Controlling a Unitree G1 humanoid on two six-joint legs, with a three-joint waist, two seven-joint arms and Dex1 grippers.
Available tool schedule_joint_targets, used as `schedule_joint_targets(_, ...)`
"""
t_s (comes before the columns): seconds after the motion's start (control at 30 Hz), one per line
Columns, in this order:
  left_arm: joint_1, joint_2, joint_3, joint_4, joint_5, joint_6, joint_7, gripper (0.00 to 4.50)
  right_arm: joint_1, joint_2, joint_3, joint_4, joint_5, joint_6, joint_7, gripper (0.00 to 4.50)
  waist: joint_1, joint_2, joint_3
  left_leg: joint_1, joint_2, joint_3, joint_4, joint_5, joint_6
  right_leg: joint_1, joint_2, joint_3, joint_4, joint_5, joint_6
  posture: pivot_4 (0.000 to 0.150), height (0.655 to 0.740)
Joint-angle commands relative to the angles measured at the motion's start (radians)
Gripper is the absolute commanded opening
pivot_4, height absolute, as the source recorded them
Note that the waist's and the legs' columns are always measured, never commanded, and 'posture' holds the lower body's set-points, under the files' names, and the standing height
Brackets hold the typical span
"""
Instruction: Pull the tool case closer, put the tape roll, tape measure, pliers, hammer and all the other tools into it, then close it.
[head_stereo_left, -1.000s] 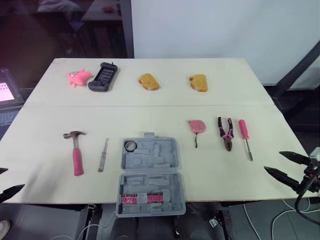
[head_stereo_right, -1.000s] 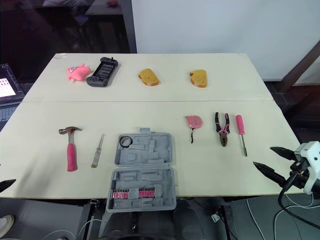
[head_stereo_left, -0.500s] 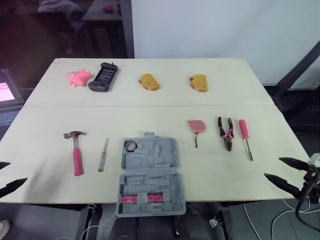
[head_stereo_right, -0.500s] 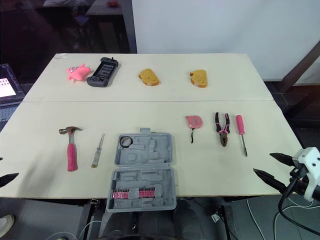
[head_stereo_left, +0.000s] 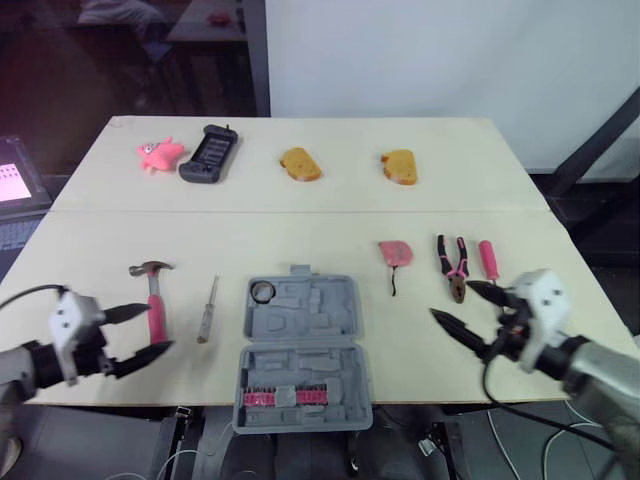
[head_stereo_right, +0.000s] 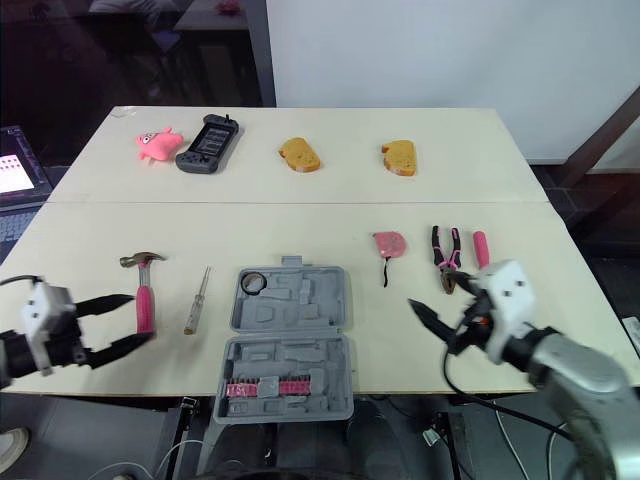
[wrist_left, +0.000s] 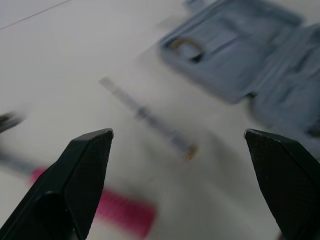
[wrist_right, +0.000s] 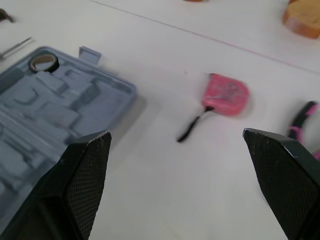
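Here my left hand (head_stereo_left: 158, 327) hovers spread and empty by the hammer (head_stereo_left: 154, 310). A thin screwdriver (head_stereo_left: 207, 308) lies between that and the open case (head_stereo_left: 300, 340), which sits at the near edge of the surface (head_stereo_left: 330, 225) with the tape roll (head_stereo_left: 262, 292) in its far left corner. My right hand (head_stereo_left: 450, 300), spread and empty too, hangs near the pliers (head_stereo_left: 452, 265), with the tape measure (head_stereo_left: 394, 252) beyond.

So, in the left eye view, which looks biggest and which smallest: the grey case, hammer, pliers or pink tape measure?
Largest to smallest:
1. case
2. hammer
3. pliers
4. tape measure
The hammer and pliers look fairly close; the hammer is a little longer.
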Motion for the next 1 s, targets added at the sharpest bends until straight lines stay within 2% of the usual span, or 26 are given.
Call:
schedule_joint_targets(0.03,-0.022,-0.012,-0.003,-0.121,-0.076,0.070,0.029,4.44,-0.058,0.115,0.118,-0.040,-0.083,0.100,-0.217,4.50,0.000,0.001,0.000,0.000,0.000,0.000,0.000,0.000,0.000,0.000,0.000,0.000,0.000,-0.001,-0.002,0.150,0.7400)
schedule_joint_targets(0.17,-0.033,-0.015,-0.040,-0.169,-0.088,0.107,0.027,4.44,-0.129,0.261,0.219,0.007,-0.171,0.142,-0.366,4.50,-0.003,0.003,0.000,0.000,0.000,0.001,-0.001,0.000,0.000,-0.001,0.000,0.001,0.000,-0.001,-0.002,0.150,0.7400)
schedule_joint_targets(0.33,-0.046,-0.014,-0.078,-0.222,-0.095,0.114,0.005,4.44,-0.268,0.404,0.290,0.232,-0.284,0.105,-0.491,4.50,-0.005,0.003,0.000,0.000,0.000,0.001,-0.001,0.000,0.000,-0.002,0.000,0.001,0.000,-0.001,-0.002,0.150,0.7400)
schedule_joint_targets(0.6,-0.052,-0.016,-0.107,-0.242,-0.071,0.070,-0.010,4.44,-0.387,0.469,0.305,0.468,-0.359,-0.024,-0.495,4.50,-0.004,0.003,0.000,-0.001,0.000,0.001,-0.001,0.000,0.000,-0.002,0.000,0.000,0.000,0.000,0.000,0.150,0.7400)
schedule_joint_targets(1.0,-0.048,-0.094,-0.096,-0.255,-0.096,-0.059,-0.038,4.44,-0.493,0.523,0.269,0.748,-0.398,-0.158,-0.495,4.50,-0.007,0.003,0.000,-0.001,0.000,0.001,-0.002,0.000,0.000,-0.003,0.000,0.000,0.001,0.001,0.001,0.150,0.7400)
